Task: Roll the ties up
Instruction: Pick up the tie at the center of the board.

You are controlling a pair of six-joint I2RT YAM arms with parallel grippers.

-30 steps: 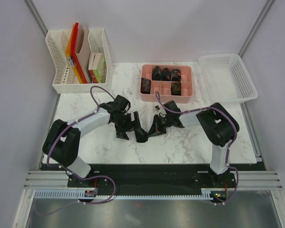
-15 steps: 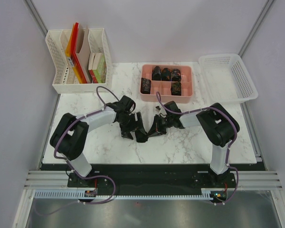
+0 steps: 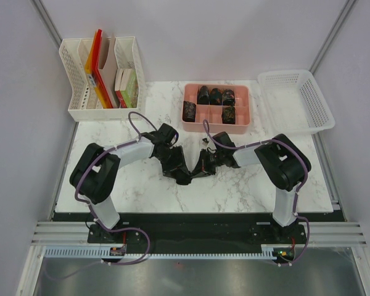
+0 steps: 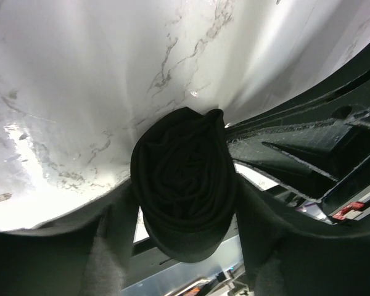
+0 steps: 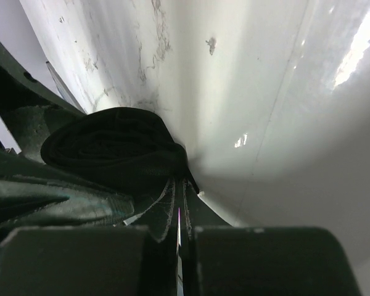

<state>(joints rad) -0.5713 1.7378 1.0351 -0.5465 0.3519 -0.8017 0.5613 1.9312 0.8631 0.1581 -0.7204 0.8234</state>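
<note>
A blackish tie rolled into a coil (image 3: pixel 186 176) lies on the marble table (image 3: pixel 126 179) between my two grippers. In the left wrist view the coil (image 4: pixel 184 179) fills the space between my left gripper's (image 4: pixel 184 203) fingers (image 4: pixel 111 240), which press on both its sides. My left gripper (image 3: pixel 176 170) reaches it from the left. My right gripper (image 3: pixel 201 169) comes from the right. In the right wrist view its (image 5: pixel 179 185) jaws are closed on the edge of the coil (image 5: pixel 111 148). Several more rolled ties (image 3: pixel 214 96) sit in the pink tray (image 3: pixel 216 128).
The pink compartment tray stands at the back centre. A white mesh basket (image 3: pixel 296 102) stands at the back right. A white file organizer (image 3: pixel 102 83) with folders and books stands at the back left. The table's near edge runs just behind the arm bases.
My left gripper has moved right, from beside the coil to around it. The right gripper has stayed on the coil's right side.
</note>
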